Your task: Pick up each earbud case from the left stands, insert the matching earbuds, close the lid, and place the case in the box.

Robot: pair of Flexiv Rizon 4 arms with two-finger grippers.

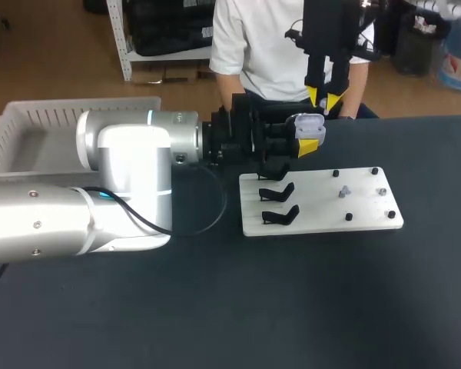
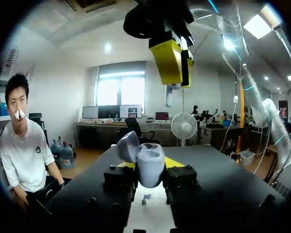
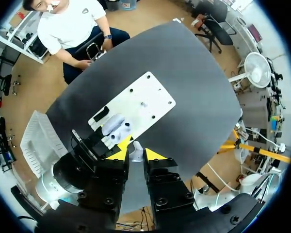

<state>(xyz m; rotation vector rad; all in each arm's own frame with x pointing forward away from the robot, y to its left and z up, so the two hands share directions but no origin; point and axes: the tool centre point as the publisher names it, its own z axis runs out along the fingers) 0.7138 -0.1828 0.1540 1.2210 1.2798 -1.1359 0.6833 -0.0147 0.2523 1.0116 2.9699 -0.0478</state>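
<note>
- The case point(image 1: 307, 123) sits between the fingers of the left gripper point(image 2: 150, 164), raised above the far left corner of the board point(image 1: 323, 219) and clear of the counter point(image 1: 292, 307).
- The right gripper point(image 3: 136, 156) hangs directly above the case, apart from it, pointing down at its open mouth.
- The left gripper is clamped on the case. One yellow tip presses each side of the body, and the fingers stand about a case-width apart.
- The right gripper is nearly closed and pinches a small pale earbud point(image 2: 169, 94). The earbud's lower end pokes out below the yellow tips.
- The case is pale lavender and rounded, and it is held upright. Its lid point(image 2: 128, 145) is swung open and tilted off to one side, so the hollow inside shows.
- On the white board below, black stands point(image 1: 278, 192) line the left side; the two nearest ones are bare.
- A small grey piece point(image 1: 343, 191) lies among black pegs on the right half of the board. It is too small to tell what it is.
- The box point(image 1: 31, 115), a white slatted bin, stands at the counter's far left, well apart from the case and partly hidden behind the left arm.
</note>
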